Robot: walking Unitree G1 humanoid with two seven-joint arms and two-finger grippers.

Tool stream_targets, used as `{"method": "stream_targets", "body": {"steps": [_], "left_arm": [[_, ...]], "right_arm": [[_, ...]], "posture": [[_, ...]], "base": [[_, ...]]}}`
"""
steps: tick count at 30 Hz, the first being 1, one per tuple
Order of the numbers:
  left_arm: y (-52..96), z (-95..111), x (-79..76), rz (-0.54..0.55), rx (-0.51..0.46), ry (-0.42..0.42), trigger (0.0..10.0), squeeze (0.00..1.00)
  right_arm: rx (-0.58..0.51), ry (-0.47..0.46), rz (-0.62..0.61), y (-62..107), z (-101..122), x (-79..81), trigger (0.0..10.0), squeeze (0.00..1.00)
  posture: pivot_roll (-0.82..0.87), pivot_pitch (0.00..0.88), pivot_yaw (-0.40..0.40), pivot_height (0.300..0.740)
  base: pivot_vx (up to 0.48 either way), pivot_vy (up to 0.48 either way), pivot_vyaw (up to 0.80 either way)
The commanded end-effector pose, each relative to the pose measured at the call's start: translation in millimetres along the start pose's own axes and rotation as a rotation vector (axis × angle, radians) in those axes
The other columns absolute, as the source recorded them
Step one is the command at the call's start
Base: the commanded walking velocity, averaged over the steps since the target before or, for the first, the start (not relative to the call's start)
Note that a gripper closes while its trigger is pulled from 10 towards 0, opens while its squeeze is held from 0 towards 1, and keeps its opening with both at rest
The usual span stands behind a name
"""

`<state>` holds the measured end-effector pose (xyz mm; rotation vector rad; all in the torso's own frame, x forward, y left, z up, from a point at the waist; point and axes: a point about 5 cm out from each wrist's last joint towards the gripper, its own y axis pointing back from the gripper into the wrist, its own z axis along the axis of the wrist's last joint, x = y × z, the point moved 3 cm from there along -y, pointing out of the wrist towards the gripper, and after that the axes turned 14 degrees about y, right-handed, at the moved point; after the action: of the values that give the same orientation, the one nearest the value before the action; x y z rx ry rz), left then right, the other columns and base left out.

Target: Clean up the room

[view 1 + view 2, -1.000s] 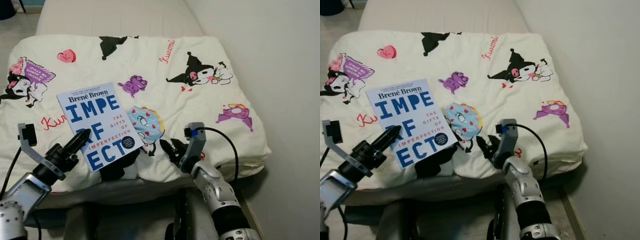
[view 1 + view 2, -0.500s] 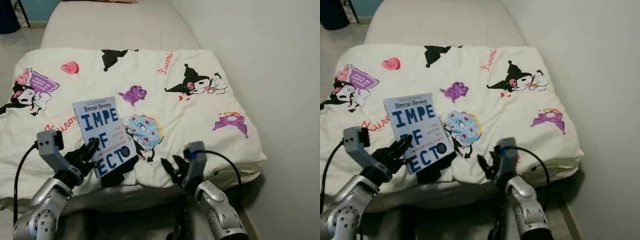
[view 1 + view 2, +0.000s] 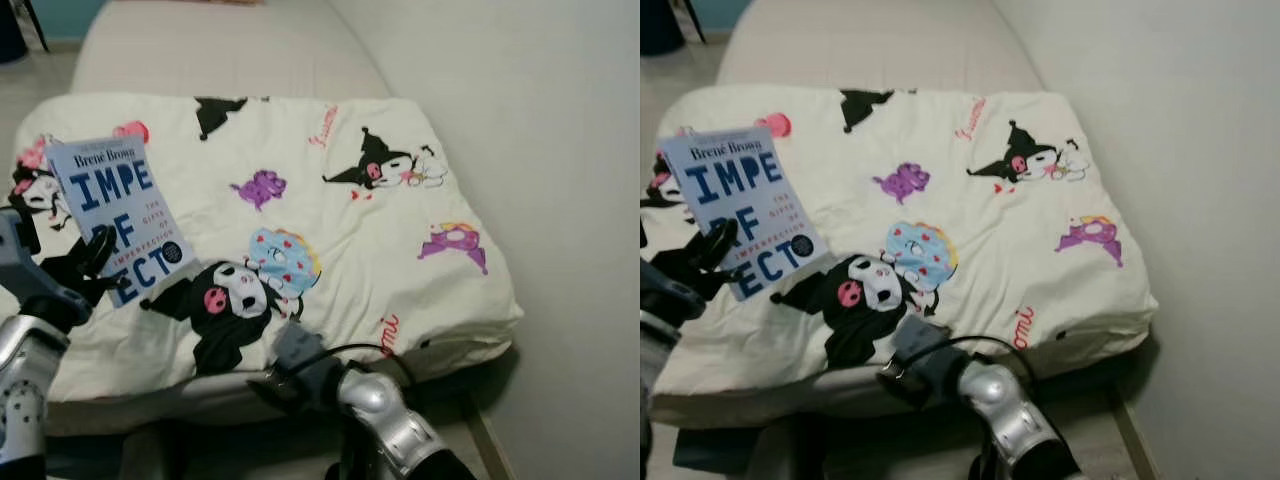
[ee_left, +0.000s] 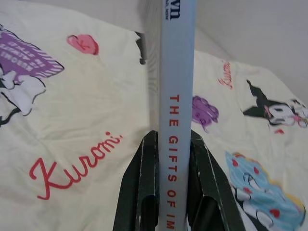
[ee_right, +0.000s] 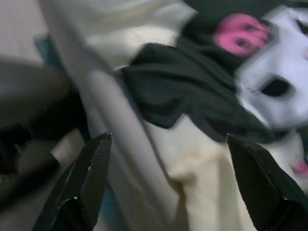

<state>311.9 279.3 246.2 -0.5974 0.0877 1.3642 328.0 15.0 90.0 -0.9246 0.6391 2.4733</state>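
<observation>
A pale blue book with big blue letters is held up above the left side of the cartoon-print quilt. My left gripper is shut on its left edge; in the left wrist view the two black fingers clamp the book's spine. My right gripper is open, low at the quilt's front edge, its silver arm reaching in from below. In the right wrist view it faces the black and white cartoon print.
The quilt lies folded on a beige mattress that runs away from me. A pale wall borders the bed on the right. Wooden floor shows by the bed's front right corner.
My left gripper has lifted the book off the quilt and carried it left, uncovering the black cartoon print. My right arm has dropped lower and swung left along the bed's front edge.
</observation>
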Motion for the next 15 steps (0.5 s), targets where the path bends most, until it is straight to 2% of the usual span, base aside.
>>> {"method": "stream_targets", "body": {"steps": [1, 2, 3, 4, 7, 8, 10, 15], "left_arm": [[6.1, 8, -2.7, -0.024, -0.008, -0.024, 0.0, 0.0], [7.9, 10, -2.9, -0.023, -0.008, -0.026, 0.0, 0.0], [7.9, 10, -2.9, -0.023, -0.008, -0.026, 0.0, 0.0], [9.4, 11, -2.7, -0.02, -0.009, -0.028, 0.0, 0.0], [12.0, 13, -2.4, -0.019, -0.009, -0.027, 0.0, 0.0], [14.6, 11, -3.1, -0.024, 0.001, -0.025, 0.0, 0.0], [14.6, 11, -3.1, -0.024, 0.001, -0.025, 0.0, 0.0], [14.9, 10, -3.8, -0.031, 0.008, -0.024, 0.0, 0.0]], "right_arm": [[0.042, 0.109, 0.014, -4.2, -5, 7.6, 10.0, 0.91], [0.052, 0.151, 0.001, -6.2, -5, 4.8, 10.0, 0.59], [0.052, 0.151, 0.001, -6.2, -5, 4.8, 10.0, 0.59], [0.064, 0.173, -0.014, -7.4, -6, 1.9, 10.0, 0.0], [0.077, 0.212, -0.026, -9.0, -6, -1.8, 10.0, 0.0], [0.096, 0.264, -0.024, -9.6, -9, -4.0, 10.0, 0.0], [0.096, 0.264, -0.024, -9.6, -9, -4.0, 10.0, 0.0], [0.13, 0.343, -0.015, -9.6, -17, -5.7, 10.0, 0.0]], "posture": [[0.05, 0.374, -0.146, 0.548], [0.06, 0.383, -0.148, 0.548], [0.06, 0.383, -0.148, 0.548], [0.06, 0.385, -0.148, 0.548], [0.06, 0.391, -0.15, 0.548], [0.06, 0.398, -0.149, 0.548], [0.06, 0.398, -0.149, 0.548], [0.06, 0.404, -0.148, 0.548]], "base": [[0.0, 0.0, 0.0], [0.0, 0.0, 0.0], [0.0, 0.0, 0.0], [0.0, 0.0, 0.0], [0.0, 0.0, 0.0], [0.0, 0.0, 0.0], [0.0, 0.0, 0.0], [0.0, 0.0, 0.0]]}}
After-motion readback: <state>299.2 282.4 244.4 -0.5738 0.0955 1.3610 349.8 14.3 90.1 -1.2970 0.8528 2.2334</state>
